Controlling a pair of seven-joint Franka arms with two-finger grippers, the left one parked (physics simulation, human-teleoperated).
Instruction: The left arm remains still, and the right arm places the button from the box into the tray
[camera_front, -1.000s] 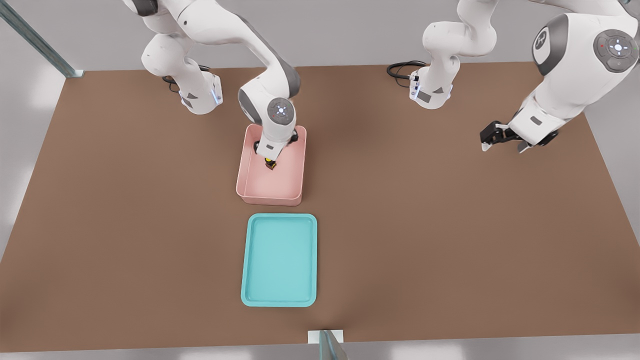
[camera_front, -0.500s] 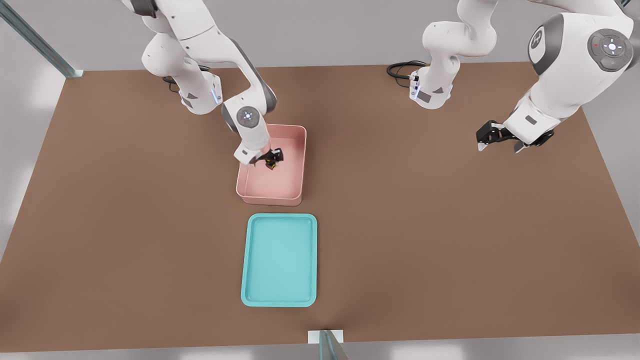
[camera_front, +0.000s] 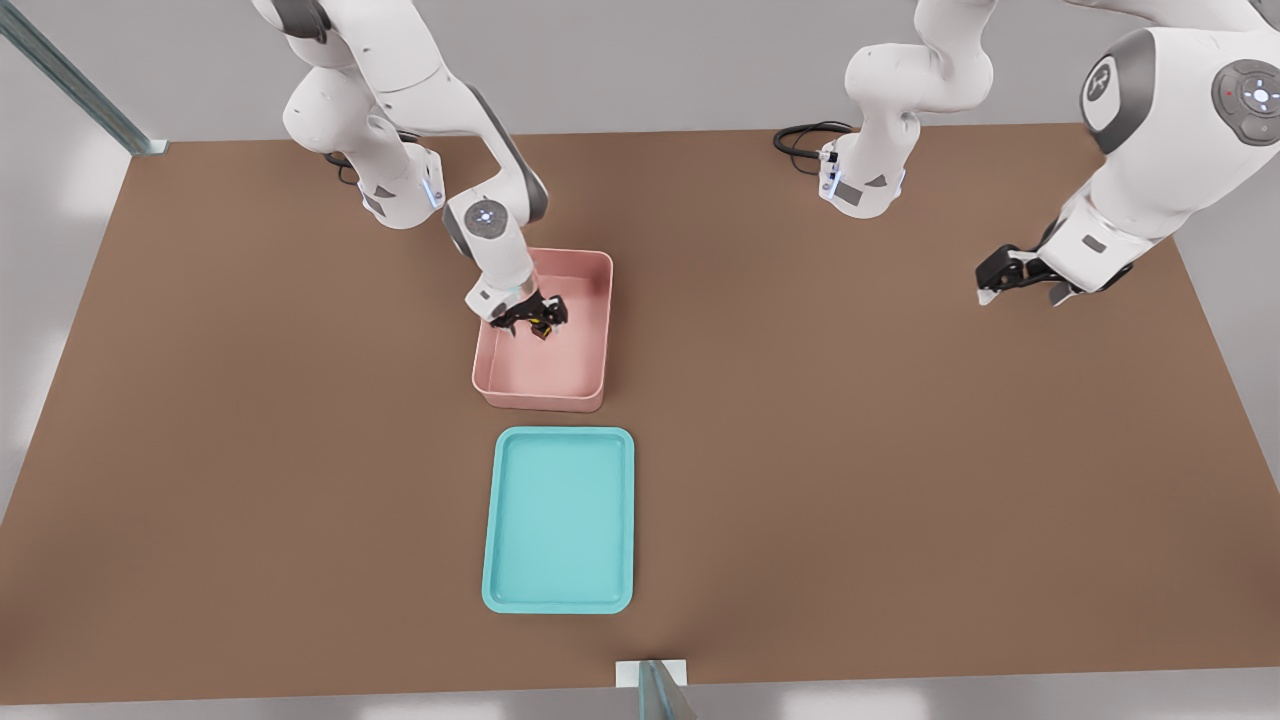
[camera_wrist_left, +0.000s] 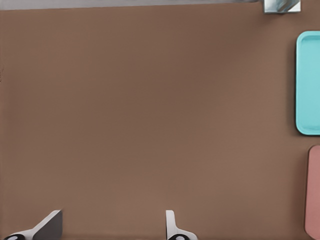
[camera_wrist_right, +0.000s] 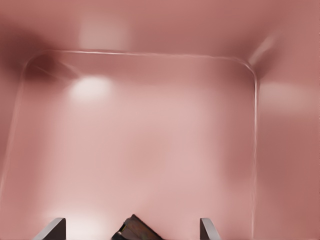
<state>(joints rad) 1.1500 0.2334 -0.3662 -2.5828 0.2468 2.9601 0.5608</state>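
A: What has changed since half a second ago?
B: The right arm (camera_front: 480, 150) has barely shifted, still reaching down into the box (camera_front: 545, 375).
A: Count?
B: One tray (camera_front: 558, 520), one box, one button (camera_front: 541, 326) inside the box.
A: The gripper (camera_front: 530, 315)?
B: Fingers spread, the button between them, unclamped.

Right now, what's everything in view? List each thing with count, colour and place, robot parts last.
box: one, pale pink, on the table beyond the tray in the front view.
button: one, yellow cap on dark body, inside the box between the gripper's fingers.
tray: one, teal, nearer the front view's bottom edge than the box, nothing in it.
table: one, brown, under everything.
right arm: one, white and grey, reaching down into the box.
gripper: two, black, one inside the box, open around the button, the other open above the table to the right of the box in the front view.
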